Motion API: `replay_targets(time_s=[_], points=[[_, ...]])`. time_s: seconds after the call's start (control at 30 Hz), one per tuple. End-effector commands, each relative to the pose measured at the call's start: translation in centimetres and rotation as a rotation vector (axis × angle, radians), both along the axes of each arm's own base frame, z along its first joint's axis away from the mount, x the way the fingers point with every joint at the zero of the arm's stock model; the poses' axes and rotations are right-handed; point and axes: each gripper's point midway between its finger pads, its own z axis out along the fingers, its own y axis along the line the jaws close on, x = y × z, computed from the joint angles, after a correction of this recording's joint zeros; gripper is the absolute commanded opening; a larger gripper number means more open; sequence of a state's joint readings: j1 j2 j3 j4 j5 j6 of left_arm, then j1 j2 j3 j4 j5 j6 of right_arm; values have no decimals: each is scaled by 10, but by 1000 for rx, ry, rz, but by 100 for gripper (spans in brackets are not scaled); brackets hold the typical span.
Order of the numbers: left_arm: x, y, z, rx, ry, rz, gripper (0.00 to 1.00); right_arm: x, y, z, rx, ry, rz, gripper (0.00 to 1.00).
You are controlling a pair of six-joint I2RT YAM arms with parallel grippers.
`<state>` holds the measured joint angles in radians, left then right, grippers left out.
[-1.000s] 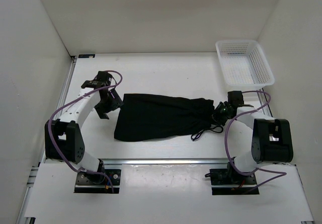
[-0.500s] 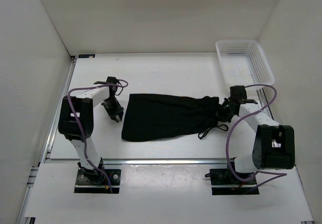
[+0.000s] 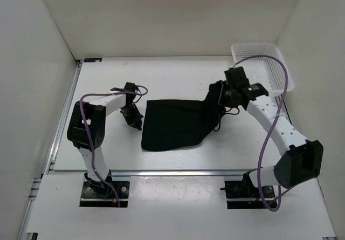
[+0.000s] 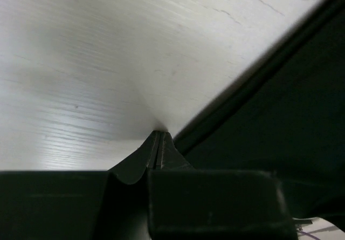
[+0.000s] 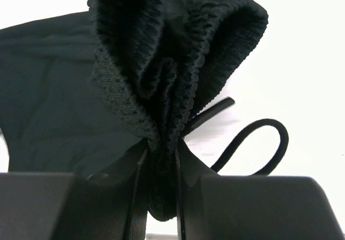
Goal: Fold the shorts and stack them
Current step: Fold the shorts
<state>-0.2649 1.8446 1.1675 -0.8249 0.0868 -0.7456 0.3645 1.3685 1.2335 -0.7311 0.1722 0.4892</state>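
Worryingly, the right claw [image 5: 161, 145] was clamped on the shorts [image 3: 172, 125] by the bunched waist while the left claw [image 4: 159, 138] sat closed and empty beside them, so the fold might drag crooked.

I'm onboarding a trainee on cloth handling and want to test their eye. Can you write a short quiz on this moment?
1. Which fingers grip the shorts? A) left B) right C) both
2. True or false: no part of the shorts is in the white basket.
3. Fill in: the shorts are pinched by their bunched ____.
Key: 1 B, the right fingers; 2 true; 3 waistband.
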Motion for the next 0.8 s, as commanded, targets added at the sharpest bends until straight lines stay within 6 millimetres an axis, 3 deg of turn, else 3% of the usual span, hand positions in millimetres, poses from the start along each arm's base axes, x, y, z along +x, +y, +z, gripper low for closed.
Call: replay_targets(time_s=[0.0,0.03,0.1,0.2,0.23,0.33,0.37,0.4,0.53,0.67,0.7,0.77], points=[[11,-13,4,-49,-30,-1,10,4,18,20,-111,-18,41,0],[11,-14,5,-57,-28,-2,10,-4,37,23,-132,-14,101,0],[14,-15,7,-60,-37,-3,10,2,59,41,-162,-63,134,0],[13,-15,3,-57,-26,-2,10,-10,112,24,-226,-33,255,0],[13,-15,3,-57,-26,-2,10,-7,128,32,-212,-58,267,0],[14,-15,6,-59,-35,-3,10,-13,163,11,-262,-18,342,0],[11,-14,7,-59,-35,-3,10,-10,174,18,-259,-35,349,0],[11,-14,7,-59,-35,-3,10,-11,187,2,-296,-12,373,0],[11,-14,14,-65,-54,-3,10,-11,224,-11,-288,2,417,0],[9,-16,18,-77,-59,4,10,-9,248,-23,-272,12,438,0],[7,-15,20,-78,-64,4,10,-8,253,-33,-273,32,437,0],[7,-12,24,-101,-64,22,10,-10,267,-32,-242,33,460,3]])
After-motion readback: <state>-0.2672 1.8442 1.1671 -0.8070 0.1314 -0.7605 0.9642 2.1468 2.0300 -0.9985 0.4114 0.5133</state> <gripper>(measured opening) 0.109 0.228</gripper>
